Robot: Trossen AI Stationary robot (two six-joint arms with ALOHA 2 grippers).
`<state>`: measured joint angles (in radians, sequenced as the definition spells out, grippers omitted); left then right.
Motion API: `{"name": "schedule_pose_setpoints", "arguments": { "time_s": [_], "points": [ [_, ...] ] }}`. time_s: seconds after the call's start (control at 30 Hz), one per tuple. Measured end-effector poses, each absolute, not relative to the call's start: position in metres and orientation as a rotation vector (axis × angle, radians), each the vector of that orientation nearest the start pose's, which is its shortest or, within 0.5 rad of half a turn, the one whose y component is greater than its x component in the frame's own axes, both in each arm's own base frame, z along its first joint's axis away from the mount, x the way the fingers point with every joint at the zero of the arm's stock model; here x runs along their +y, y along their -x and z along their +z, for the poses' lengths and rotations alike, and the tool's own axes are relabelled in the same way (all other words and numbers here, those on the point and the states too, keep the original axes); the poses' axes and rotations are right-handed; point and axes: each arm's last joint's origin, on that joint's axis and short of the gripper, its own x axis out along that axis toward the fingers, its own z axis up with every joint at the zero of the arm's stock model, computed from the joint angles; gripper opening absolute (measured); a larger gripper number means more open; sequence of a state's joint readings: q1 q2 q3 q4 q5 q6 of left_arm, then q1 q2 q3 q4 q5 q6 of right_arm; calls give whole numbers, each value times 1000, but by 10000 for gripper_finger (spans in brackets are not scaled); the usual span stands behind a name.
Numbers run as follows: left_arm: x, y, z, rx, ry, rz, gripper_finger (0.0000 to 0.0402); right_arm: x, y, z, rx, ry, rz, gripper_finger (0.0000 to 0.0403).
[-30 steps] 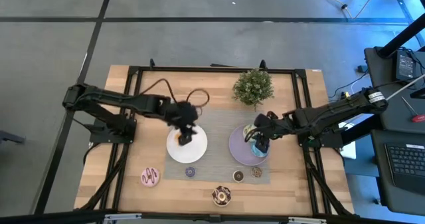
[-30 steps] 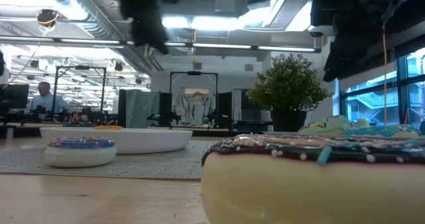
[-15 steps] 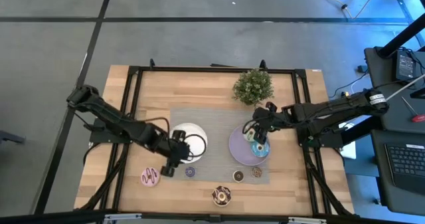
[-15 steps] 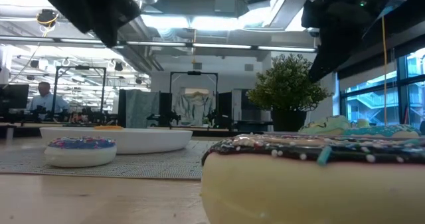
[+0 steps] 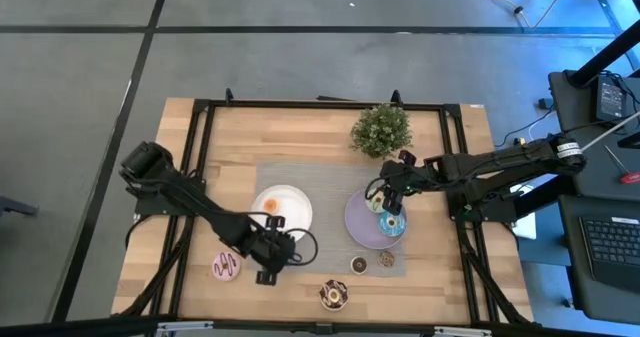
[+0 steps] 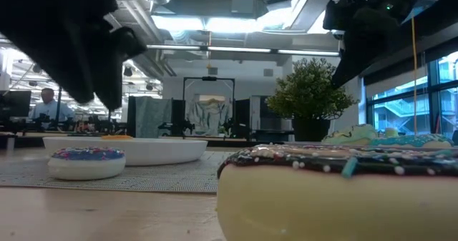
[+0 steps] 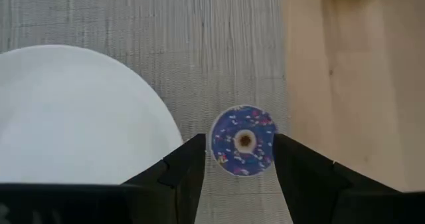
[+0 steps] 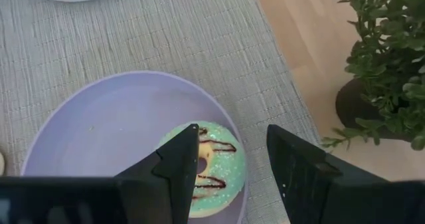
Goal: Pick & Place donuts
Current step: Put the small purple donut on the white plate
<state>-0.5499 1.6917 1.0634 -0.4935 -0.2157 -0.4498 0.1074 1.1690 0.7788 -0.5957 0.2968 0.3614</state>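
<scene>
My left gripper [image 7: 239,143] [image 5: 278,257] is open and hovers over the purple mini donut [image 7: 244,140] [image 6: 86,162], which lies flat on the grey mat; a finger stands on either side of it without touching. My right gripper [image 8: 232,136] [image 5: 393,189] is open above the lilac plate [image 8: 99,131]. The green-white donut [image 8: 214,167] and the blue donut [image 5: 390,224] lie on that plate. The orange mini donut [image 5: 270,205] lies on the white plate [image 5: 290,215].
On the bare wood near the table's near edge lie the pink donut [image 5: 227,266] and the chocolate-sprinkled donut [image 5: 333,295] [image 6: 336,191]; the dark brown mini [image 5: 358,265] and the speckled mini [image 5: 386,260] lie on the grey mat. A potted plant [image 5: 381,129] stands at the far side, close to my right gripper.
My left gripper has swung from above the white plate toward the table's near edge and come down over the purple mini donut. My right gripper has drawn back from over the blue donut toward the far edge, then kept still. No donut has moved.
</scene>
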Motion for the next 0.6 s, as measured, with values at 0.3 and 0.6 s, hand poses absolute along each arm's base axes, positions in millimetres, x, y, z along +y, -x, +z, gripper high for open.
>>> {"name": "schedule_pose_setpoints", "arguments": {
  "time_s": [0.3, 0.6],
  "points": [
    [-174, -281, 174, 1101, -120, -157, 171, 15, -218, 229, 923, -133, -343, 179],
    [-185, -278, 166, 1101, -206, -230, 171, 15, -217, 228, 939, -129, -346, 179]
  ]
}}
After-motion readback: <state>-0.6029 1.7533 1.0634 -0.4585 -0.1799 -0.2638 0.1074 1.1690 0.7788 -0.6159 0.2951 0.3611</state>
